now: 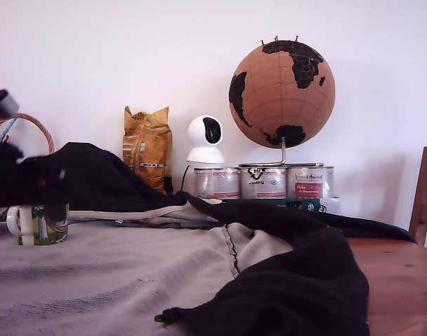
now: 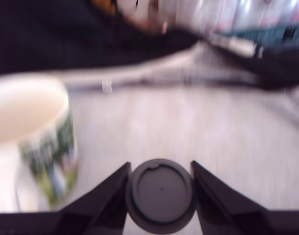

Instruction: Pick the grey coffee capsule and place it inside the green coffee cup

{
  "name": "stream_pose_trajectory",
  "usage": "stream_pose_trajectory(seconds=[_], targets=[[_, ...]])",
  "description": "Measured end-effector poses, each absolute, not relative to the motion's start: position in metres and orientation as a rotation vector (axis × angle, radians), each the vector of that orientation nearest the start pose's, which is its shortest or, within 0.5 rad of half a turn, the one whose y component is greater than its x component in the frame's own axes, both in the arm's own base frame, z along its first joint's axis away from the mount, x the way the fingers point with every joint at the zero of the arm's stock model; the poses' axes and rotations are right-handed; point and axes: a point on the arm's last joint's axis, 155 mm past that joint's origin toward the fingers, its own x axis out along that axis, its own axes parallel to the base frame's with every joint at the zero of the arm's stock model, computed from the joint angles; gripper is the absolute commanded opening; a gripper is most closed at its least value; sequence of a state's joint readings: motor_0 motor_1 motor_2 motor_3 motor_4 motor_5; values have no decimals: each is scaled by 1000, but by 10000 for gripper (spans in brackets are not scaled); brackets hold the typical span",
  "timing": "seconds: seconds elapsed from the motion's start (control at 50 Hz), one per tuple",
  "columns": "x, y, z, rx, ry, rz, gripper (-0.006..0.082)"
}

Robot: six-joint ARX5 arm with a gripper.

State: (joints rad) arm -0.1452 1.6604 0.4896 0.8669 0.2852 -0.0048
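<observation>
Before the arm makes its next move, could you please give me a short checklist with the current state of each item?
1. Grey coffee capsule held between the fingers of the end effector: ok, a finger sits on each side of it.
2. Capsule above the green coffee cup: not ok, in the wrist view the cup lies off to one side of the capsule.
3. Cup upright with its mouth open: ok.
4. Cup interior free of objects: cannot tell; the visible part looks bare, the bottom is hidden.
5. Grip firm enough: cannot tell; the wrist view is blurred.
6. Black cloth away from the cup: ok, the grey cloth lies around it.
</observation>
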Motion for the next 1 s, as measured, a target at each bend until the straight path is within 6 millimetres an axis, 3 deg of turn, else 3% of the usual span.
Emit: stream_pose_trajectory(seconds=[0.2,0.36,0.52,0.64,0.76,0.82,0.92,1.0], targets=[[453,-116,151,-15,161,-423,200],[475,-100,169,10,167,-386,200],[493,-67,185,7,172,-315,200],[498,-47,189,4,170,-273,200],[498,-39,184,0,190,-258,207],[497,-40,180,-2,205,-261,288],[497,-41,169,-7,238,-263,499],[497,-41,158,-12,271,-263,509]])
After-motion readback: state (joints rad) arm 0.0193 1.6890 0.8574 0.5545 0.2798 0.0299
